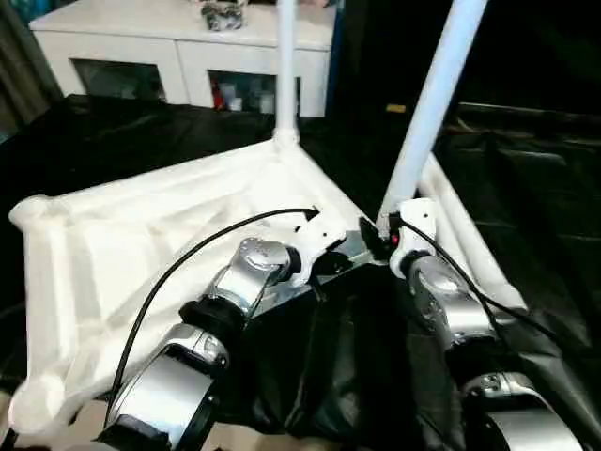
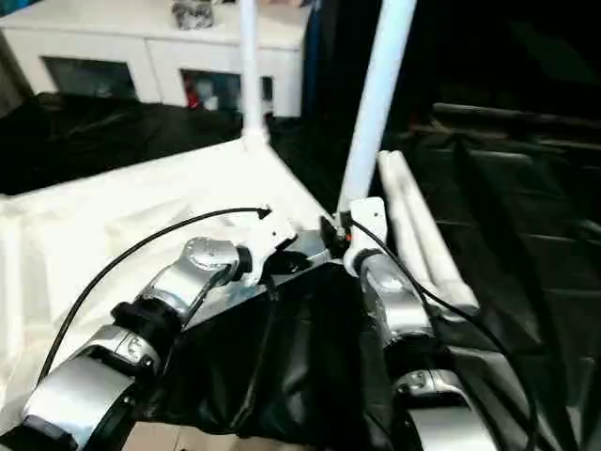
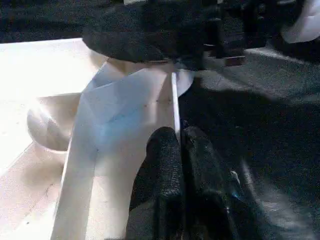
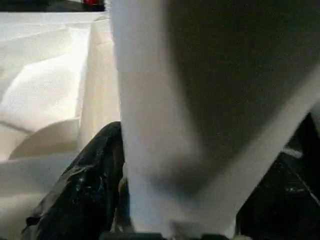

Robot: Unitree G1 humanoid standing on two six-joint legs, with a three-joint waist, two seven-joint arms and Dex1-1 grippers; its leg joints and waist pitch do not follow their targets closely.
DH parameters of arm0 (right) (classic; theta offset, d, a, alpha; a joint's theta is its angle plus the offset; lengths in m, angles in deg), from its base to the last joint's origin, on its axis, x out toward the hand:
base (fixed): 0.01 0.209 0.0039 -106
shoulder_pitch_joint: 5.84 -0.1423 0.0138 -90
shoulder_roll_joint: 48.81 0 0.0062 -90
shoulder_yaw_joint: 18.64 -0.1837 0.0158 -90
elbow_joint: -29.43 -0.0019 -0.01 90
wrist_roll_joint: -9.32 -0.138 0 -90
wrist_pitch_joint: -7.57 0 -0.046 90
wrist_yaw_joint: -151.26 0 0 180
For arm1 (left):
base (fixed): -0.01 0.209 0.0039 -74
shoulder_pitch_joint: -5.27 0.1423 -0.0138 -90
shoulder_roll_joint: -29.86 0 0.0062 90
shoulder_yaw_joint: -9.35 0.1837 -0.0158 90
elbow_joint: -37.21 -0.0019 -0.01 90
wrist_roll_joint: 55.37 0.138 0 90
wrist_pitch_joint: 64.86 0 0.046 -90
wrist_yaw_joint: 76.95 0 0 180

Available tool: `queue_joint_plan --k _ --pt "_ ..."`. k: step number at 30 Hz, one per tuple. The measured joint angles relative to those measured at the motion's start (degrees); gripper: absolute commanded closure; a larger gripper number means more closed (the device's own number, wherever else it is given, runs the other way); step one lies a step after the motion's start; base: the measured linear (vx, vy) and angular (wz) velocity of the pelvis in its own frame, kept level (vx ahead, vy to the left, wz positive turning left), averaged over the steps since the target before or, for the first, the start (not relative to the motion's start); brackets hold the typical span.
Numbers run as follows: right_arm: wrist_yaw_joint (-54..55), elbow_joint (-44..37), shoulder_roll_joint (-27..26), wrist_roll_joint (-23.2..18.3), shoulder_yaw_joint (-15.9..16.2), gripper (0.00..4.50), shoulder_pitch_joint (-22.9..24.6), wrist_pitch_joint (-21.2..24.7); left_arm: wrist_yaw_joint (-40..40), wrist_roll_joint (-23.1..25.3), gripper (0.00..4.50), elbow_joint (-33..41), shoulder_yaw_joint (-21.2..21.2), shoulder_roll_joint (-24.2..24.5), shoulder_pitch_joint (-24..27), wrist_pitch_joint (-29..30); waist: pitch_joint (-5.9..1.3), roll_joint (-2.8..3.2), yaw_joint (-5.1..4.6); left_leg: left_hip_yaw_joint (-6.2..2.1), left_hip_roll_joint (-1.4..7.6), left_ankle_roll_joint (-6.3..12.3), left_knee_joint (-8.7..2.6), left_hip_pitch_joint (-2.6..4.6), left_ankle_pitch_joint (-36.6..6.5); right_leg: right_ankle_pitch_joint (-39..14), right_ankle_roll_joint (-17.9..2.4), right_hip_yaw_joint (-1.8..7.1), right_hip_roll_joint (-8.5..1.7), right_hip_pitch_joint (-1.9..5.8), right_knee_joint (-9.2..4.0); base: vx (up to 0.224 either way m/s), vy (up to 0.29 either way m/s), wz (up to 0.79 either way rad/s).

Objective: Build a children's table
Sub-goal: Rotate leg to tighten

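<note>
- On the black cloth [image 1: 141, 132] ahead of the robot lies the white tabletop [image 1: 103, 272], underside up, ribs and raised rim visible, a round corner socket [image 1: 28, 211] at its far left corner.
- One leg [image 1: 285, 66] stands upright in the far corner socket, straight and vertical.
- A second leg [image 1: 430, 108] rises from the tabletop's near right corner, tilted toward the right as it goes up.
- Two more legs [image 1: 470, 240] lie flat on the cloth just beside the tabletop's right edge, side by side and touching.
- Left gripper [image 3: 180, 145]: the two black fingers are nearly closed with a thin edge between them. They sit at a thin rib of the tabletop [image 3: 175, 107] near the corner and appear to pinch it.
- Right gripper [image 1: 385, 235]: at the foot of the tilted leg. In the right wrist view the leg [image 4: 165, 110] stands between the black fingers [image 4: 85, 190], one on either side, so the jaws are spread around it; firm contact on both sides cannot be confirmed.
- Both silver forearms converge on that same near right corner, the grippers close to each other.
- Behind the cloth stands a white cabinet [image 1: 178, 42] with glass doors, a small object on top.
</note>
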Motion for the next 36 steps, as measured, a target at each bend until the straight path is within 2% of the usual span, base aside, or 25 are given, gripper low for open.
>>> queue_joint_plan --k 3,5,8,11,13,14,18,21,25,27,31,32,36 --pt "-3.0 -7.3 2.0 -0.9 0.0 1.35 4.0 2.9 0.0 0.1 4.50 -0.8 0.1 0.0 -0.6 -1.3 0.03 -0.05 0.44 0.66 0.03 0.08 0.22 0.07 0.1 1.1 0.4 0.93 0.00 -0.22 0.63 0.000 0.000 0.00" --pt "-6.8 -16.9 4.9 -2.6 0.4 1.35 9.1 6.5 0.0 0.1 4.50 -1.5 0.1 -0.1 -1.3 -2.3 0.03 -0.05 1.29 0.90 0.18 0.09 0.09 -0.08 0.1 0.9 0.8 0.99 0.00 -0.51 0.91 0.066 -0.022 0.03" --pt "-10.5 -23.7 8.0 -4.1 0.6 1.35 12.5 9.5 -0.2 -0.2 4.50 -2.4 -0.9 0.7 -2.2 -2.9 -0.01 -0.05 1.32 1.03 0.24 0.40 0.13 -0.27 0.2 0.6 1.3 1.14 0.02 -1.07 1.44 0.043 -0.013 -0.01" --pt "-13.1 -28.5 10.0 -5.2 1.4 1.35 14.4 11.4 -0.2 -0.4 4.50 -2.7 -1.4 0.5 -2.4 -3.4 -0.02 -0.04 1.59 1.06 0.29 0.41 0.13 -0.36 0.2 0.3 1.4 1.11 0.02 -1.31 1.87 0.000 0.000 0.00" --pt "-14.3 -31.1 11.3 -5.3 2.1 1.28 15.0 12.9 0.4 -1.4 4.07 -2.8 -2.0 0.1 -2.4 -3.2 -0.01 -0.03 1.70 1.08 0.30 0.41 0.18 -0.37 0.2 0.2 1.4 1.14 0.00 -1.42 2.08 0.000 0.000 0.00" --pt "-15.1 -32.8 12.4 -5.5 2.3 1.28 15.6 13.9 1.1 -2.9 4.07 -2.3 -3.2 0.2 -1.9 -3.2 0.05 -0.12 1.77 1.09 0.30 0.40 0.19 -0.37 0.2 0.2 1.4 1.15 0.01 -1.43 2.13 0.000 0.000 0.00" --pt "-16.3 -36.4 14.4 -5.9 2.4 1.28 17.0 19.2 1.1 -6.7 3.66 3.8 -6.4 1.0 -0.2 -3.5 0.23 -0.44 2.17 1.09 0.35 0.36 0.31 -0.38 0.3 0.2 1.4 1.18 0.02 -1.43 2.20 0.000 0.000 0.00" --pt "-16.2 -38.2 14.6 -6.0 2.7 1.28 17.1 22.0 -1.1 -8.2 3.66 8.4 -9.0 3.1 -0.1 -3.1 0.27 -0.53 2.25 1.10 0.34 0.34 0.34 -0.37 0.2 0.2 1.4 1.22 0.02 -1.42 2.22 0.000 0.000 0.00" --pt "-16.3 -38.6 14.8 -5.8 4.5 1.28 17.1 25.0 -4.8 -8.1 3.66 13.9 -12.7 9.8 0.8 -0.7 0.28 -0.69 2.22 1.10 0.38 0.34 0.33 -0.32 0.3 0.2 1.4 1.22 0.07 -1.43 2.26 0.000 0.000 0.00" --pt "-17.3 -38.7 14.8 -5.9 6.3 1.28 17.2 26.1 -6.6 -6.9 3.66 16.1 -14.5 15.0 3.0 0.5 0.28 -0.75 2.06 1.10 0.41 0.34 0.29 -0.30 0.2 0.1 1.5 1.23 0.09 -1.43 2.26 0.000 0.000 0.00" --pt "-19.0 -39.5 14.9 -5.9 9.2 1.28 17.9 27.8 -10.3 -3.9 3.66 18.4 -16.9 21.2 7.4 4.4 0.36 -1.07 3.03 1.11 0.42 0.32 0.29 -0.34 0.2 0.1 1.5 1.24 0.11 -1.45 2.27 0.000 0.000 0.00" --pt "-19.4 -40.4 14.7 -5.9 10.3 1.28 18.0 28.3 -12.1 -2.4 3.66 18.7 -17.8 24.4 8.8 6.6 0.38 -1.34 3.04 1.12 0.45 0.29 0.28 -0.35 0.3 0.1 1.5 1.24 0.12 -1.50 2.32 0.000 0.000 0.00" --pt "-19.4 -38.9 13.7 -4.8 11.5 1.28 16.5 28.6 -15.7 1.0 3.66 18.5 -19.6 30.6 10.6 10.3 0.33 -2.04 3.48 1.13 0.48 -0.13 0.35 -0.29 0.2 0.1 1.5 1.28 0.14 -1.44 2.38 0.000 0.000 0.00"
